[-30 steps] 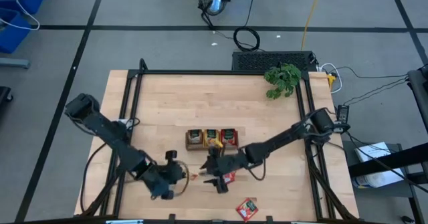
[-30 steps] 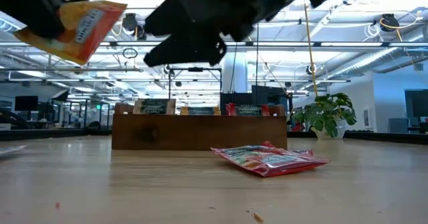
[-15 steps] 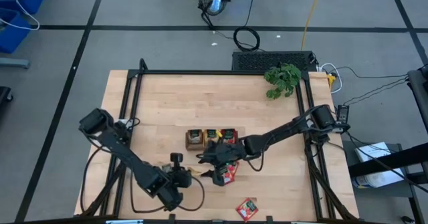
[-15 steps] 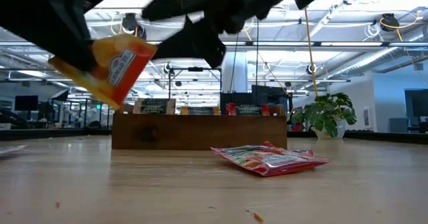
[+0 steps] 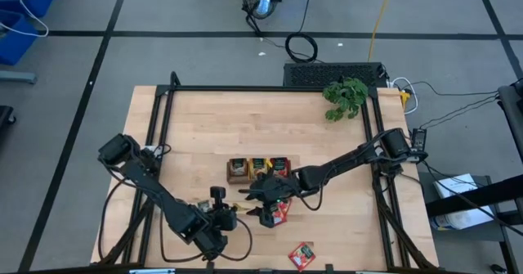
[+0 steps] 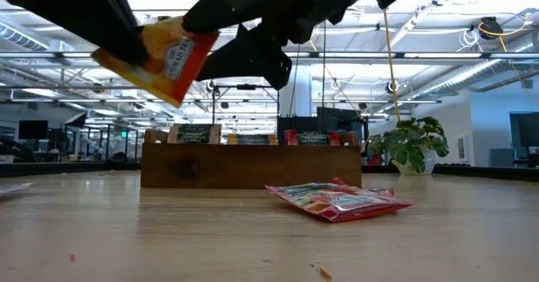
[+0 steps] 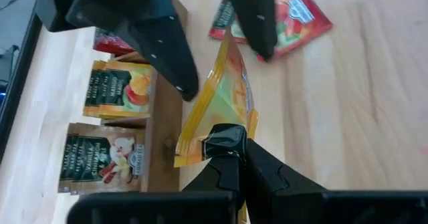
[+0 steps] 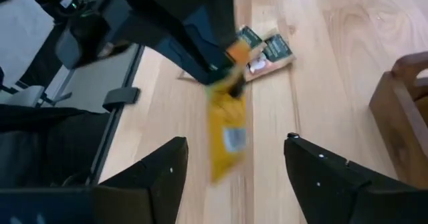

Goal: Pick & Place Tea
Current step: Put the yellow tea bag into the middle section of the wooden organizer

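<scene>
above the wooden counter (image 5: 196, 135), the left gripper (image 7: 231, 158) jaws pinch a flat orange tea sachet (image 7: 217, 107) by one end, its long axis pointing toward the right gripper (image 8: 234, 167), whose jaws stand wide.

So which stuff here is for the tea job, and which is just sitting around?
For the job:
- orange sachet, pinched in the shut left gripper
- open right gripper facing it
- red sachets and on the table
- brown tray holding more sachets

Just lying about:
- leafy plant
</scene>
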